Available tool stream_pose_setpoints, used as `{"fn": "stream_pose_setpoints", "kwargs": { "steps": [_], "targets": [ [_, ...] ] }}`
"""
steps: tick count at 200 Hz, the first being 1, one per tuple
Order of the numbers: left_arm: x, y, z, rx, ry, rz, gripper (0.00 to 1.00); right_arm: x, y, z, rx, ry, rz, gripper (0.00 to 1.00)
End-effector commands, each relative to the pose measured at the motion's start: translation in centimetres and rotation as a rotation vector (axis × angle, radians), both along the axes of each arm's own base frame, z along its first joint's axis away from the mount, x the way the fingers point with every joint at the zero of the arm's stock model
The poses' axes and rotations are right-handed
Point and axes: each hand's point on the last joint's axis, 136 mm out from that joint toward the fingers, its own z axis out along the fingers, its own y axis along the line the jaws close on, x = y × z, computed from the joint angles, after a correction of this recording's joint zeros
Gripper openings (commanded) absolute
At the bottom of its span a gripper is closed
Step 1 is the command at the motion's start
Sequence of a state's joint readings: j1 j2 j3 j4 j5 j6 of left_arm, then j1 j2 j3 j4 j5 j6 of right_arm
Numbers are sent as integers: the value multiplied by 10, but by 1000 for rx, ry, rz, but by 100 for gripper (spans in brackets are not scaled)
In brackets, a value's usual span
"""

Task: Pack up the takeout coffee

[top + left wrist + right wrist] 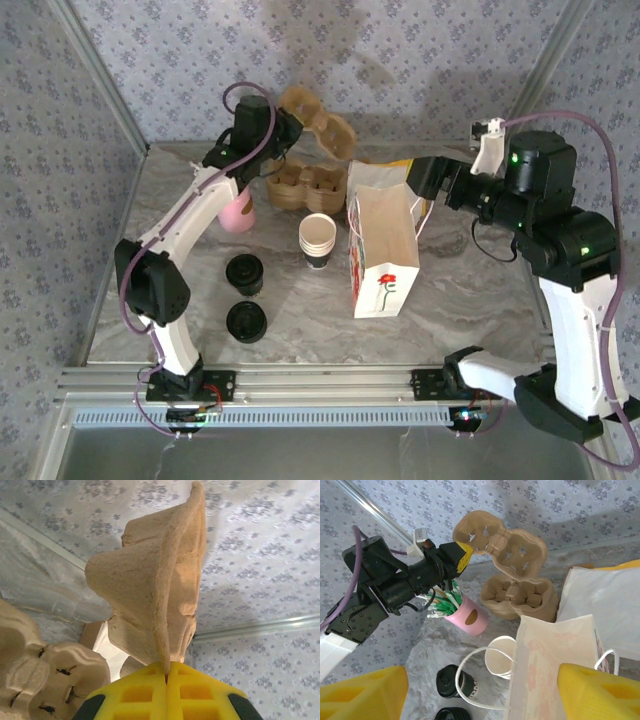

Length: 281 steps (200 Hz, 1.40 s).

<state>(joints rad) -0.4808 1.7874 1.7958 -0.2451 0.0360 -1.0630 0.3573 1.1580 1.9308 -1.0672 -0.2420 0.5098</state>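
Grey-blue floral-patterned walls [400, 50] on three sides; grey marbled tabletop [470, 300]; aluminium rail [300, 382] along near edge

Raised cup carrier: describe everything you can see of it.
The raised cup carrier is tan moulded pulp, rough and fibrous, with cup wells whose slotted bottoms face the right wrist camera. It is held in the air, tipped up on edge, above the stack of carriers on the table and seemingly clear of it. The left gripper is shut on one thin rim.
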Motion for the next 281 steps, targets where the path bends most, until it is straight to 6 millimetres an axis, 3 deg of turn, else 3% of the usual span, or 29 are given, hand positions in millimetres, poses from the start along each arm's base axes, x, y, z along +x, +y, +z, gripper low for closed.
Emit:
{"fn": "stream_pose_setpoints", "kwargs": {
  "steps": [1,32,71,119,170,281],
  "targets": [
    [-30,-5,84,11,-189,-91,0,-5,5,16,60,-4,22,80],
    [-57,-15,125,71,-283,-168,0,0,12,31,136,-7,30,79],
    [-93,-37,156,150,-374,-266,0,15,18,46,299,15,-13,79],
    [-131,-66,171,205,-448,-331,0,28,6,45,434,61,-144,80],
    [-165,-99,176,201,-492,-379,0,36,6,33,540,107,-190,80],
    [-202,-109,190,267,-580,-399,0,54,9,20,608,164,-233,80]
  ]
}}
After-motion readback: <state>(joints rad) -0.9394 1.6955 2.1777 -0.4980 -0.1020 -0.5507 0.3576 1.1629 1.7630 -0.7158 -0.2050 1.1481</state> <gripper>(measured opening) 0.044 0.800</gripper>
